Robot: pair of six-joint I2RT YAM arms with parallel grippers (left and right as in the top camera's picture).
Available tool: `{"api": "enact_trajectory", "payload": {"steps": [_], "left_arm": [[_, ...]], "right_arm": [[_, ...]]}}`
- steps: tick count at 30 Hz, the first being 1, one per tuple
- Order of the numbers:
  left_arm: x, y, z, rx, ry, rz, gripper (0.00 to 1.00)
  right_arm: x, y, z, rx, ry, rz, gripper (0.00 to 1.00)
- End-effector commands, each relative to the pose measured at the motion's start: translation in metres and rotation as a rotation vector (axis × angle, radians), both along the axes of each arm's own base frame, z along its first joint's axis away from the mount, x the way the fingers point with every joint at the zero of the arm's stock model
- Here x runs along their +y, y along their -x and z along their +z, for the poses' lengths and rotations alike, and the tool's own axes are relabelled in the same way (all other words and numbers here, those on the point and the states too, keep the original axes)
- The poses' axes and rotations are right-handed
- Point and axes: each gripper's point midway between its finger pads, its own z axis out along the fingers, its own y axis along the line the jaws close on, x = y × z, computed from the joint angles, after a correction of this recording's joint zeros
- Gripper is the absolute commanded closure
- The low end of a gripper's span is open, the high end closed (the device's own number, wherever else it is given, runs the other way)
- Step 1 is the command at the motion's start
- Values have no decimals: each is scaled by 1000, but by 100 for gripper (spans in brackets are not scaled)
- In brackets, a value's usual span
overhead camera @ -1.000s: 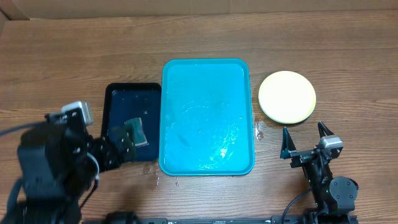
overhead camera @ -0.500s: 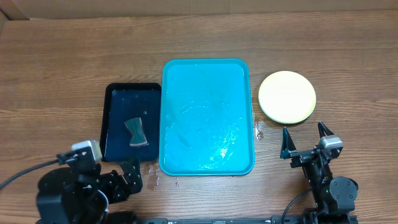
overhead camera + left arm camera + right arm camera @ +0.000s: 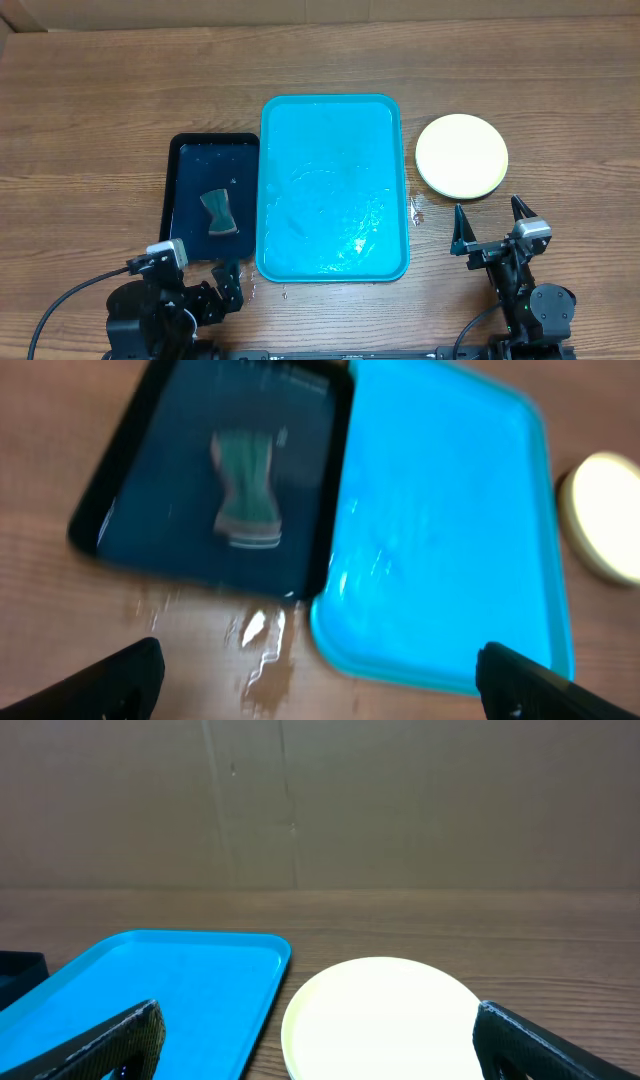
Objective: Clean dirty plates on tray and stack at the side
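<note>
With the tray (image 3: 333, 150) wet and bare, the plates (image 3: 461, 153) stacked on the surface right of the tray, the sponge (image 3: 218, 213) left of it, and the left claw (image 3: 222, 288) and right claw (image 3: 488, 224) wide open and empty, the task appears complete.

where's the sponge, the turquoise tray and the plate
sponge (image 3: 219, 213): overhead view, on its middle.
turquoise tray (image 3: 330, 140): overhead view, on bare floor towards its far end.
plate (image 3: 461, 154): overhead view, on its pale centre.
</note>
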Motion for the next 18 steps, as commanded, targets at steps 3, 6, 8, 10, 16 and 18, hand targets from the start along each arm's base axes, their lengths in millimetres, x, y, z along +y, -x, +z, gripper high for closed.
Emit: {"api": "enact_trajectory", "payload": {"steps": [3,6,8,10,16,18], "left_arm": [[-5,-31,49,-300,-11,-37,0],[-5,-45,90,-514,-19,-42,0],[-8,-49,114,-646,-21,-55,0],[-9,-49,134,-763,-25,-63,0],[-9,-38,169,-1043,-41,-63,0],[-9,-34,174,-1120,-45,-63,0]], "right_arm": [[-2,0,-1,-6,4,-9,0],[-2,0,-2,-5,4,-9,0],[-2,0,-1,-6,4,-9,0],[-2,0,-2,-5,4,-9,0],[-2,0,-2,-5,4,-9,0],[-2,0,-2,-6,4,-9,0]]}}
